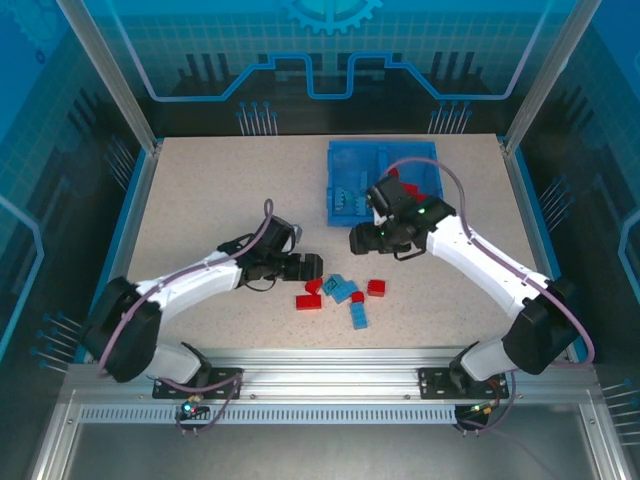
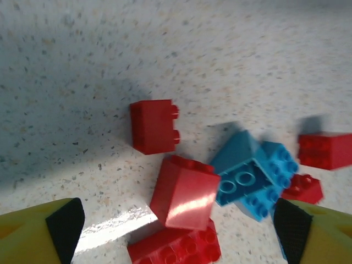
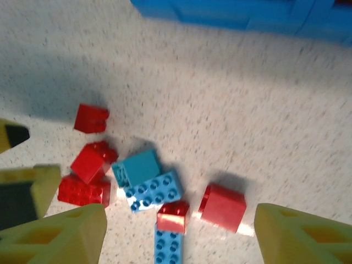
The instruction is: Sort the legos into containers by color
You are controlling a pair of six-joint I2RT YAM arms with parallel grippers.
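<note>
The sort looks partly done. In the top view the blue bin [image 1: 382, 146] sits at about 1 o'clock from the middle of the worktop [image 1: 200, 200]. Its left compartment [image 1: 345, 165] holds light blue bricks [image 1: 348, 198] and its right compartment [image 1: 420, 160] holds red bricks [image 1: 411, 188], so the colours appear to be kept apart. The right arm crosses the bin's near edge, so what lies inside cannot be counted.

A cluster of loose legos [image 1: 340, 295] lies on the worktop at about 5 o'clock from the middle, well apart from the bin. The right wrist view shows five red and three blue there, several touching or leaning on one another. One red brick [image 3: 223, 204] lies a little off at 3 o'clock.

The left claw [image 1: 310, 266] hangs low at 9 o'clock of the cluster. Its wrist view shows it spread wide and empty, with a tilted red brick [image 2: 184, 192] straight ahead. The right claw [image 1: 358, 240] hovers at about 1 o'clock of the cluster, between it and the bin, also spread and holding nothing.

About eight bricks are left to carry over, the reds to the right compartment and the blues to the left.
</note>
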